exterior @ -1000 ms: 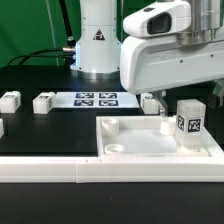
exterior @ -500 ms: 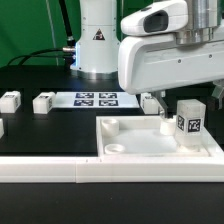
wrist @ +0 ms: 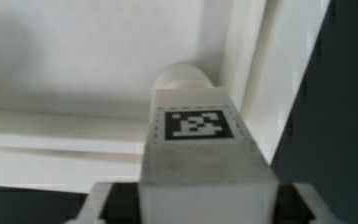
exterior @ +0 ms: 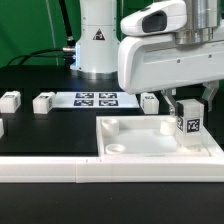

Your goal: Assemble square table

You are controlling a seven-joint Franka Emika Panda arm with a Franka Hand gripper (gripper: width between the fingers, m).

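Leg block (exterior: 190, 127) stands upright in the white tray at frame right; my gripper (exterior: 191, 109) has just clamped onto it, probably for screwing in.

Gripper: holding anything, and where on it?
Yes. The gripper brackets the top of the upright leg block, standing in the white tray.
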